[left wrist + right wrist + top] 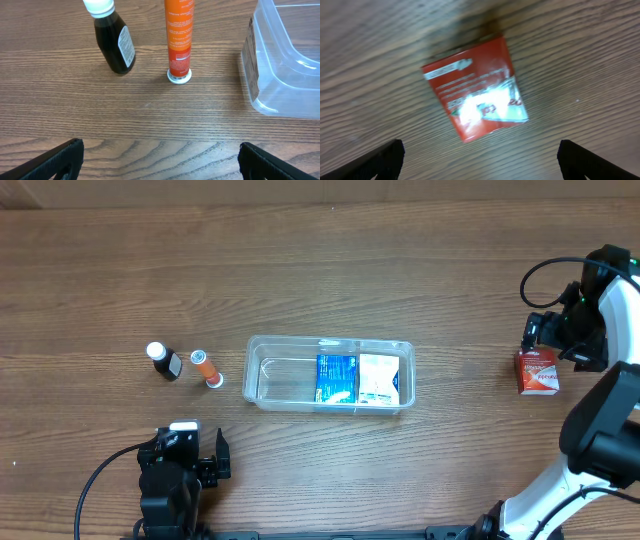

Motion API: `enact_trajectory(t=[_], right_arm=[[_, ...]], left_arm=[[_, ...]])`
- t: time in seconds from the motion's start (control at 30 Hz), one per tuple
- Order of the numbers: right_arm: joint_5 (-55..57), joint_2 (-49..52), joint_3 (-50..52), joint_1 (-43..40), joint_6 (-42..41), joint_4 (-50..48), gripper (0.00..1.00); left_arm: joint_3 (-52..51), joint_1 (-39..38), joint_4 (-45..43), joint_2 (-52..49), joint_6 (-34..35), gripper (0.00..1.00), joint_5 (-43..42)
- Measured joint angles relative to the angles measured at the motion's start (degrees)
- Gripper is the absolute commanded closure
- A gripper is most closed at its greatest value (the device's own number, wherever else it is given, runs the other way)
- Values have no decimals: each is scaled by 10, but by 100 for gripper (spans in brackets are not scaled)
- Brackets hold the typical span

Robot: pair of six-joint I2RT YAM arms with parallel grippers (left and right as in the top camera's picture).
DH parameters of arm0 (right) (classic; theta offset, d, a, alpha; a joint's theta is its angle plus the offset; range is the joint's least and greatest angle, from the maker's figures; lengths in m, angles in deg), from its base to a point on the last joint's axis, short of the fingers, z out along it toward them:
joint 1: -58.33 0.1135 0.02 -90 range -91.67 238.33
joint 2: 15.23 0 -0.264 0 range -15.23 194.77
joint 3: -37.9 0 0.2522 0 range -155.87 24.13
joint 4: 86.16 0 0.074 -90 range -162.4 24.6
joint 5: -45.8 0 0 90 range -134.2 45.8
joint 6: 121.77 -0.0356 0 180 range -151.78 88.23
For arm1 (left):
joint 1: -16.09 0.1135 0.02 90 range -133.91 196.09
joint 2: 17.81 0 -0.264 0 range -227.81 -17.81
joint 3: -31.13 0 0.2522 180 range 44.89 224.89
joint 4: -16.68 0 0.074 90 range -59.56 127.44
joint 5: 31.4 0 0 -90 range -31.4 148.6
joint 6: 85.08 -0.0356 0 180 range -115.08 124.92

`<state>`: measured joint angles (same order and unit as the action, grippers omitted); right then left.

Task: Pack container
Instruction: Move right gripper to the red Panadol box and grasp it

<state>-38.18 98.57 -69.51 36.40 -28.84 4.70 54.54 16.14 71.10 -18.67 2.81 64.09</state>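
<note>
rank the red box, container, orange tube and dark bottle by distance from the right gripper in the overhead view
1. red box, just below the right gripper
2. container, table centre
3. orange tube, left of the container
4. dark bottle, farthest left

Brown wood-grain table fills the whole overhead frame, grain running left to right. Slightly lighter band along top edge. Lighting even and diffuse, faint sheen mid-frame. Right wrist view blurred.
</note>
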Motion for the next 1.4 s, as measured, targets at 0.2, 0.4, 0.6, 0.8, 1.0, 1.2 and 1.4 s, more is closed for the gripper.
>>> enact_trajectory(t=[0.2,0.4,0.6,0.8,1.0,1.2,1.4], right_arm=[[28,48,0,6,20,-4,1],[35,58,30,25,24,-46,1],[61,57,82,24,-6,-105,14],[53,57,97,17,-33,-128,15],[44,57,97,20,-45,-120,9],[44,57,97,21,-55,-119,5],[38,57,97,21,-124,-125,10]], left_arm=[[0,0,0,0,0,0,0],[0,0,0,0,0,0,0],[0,0,0,0,0,0,0],[0,0,0,0,0,0,0],[0,0,0,0,0,0,0],[0,0,0,0,0,0,0],[0,0,0,0,0,0,0]])
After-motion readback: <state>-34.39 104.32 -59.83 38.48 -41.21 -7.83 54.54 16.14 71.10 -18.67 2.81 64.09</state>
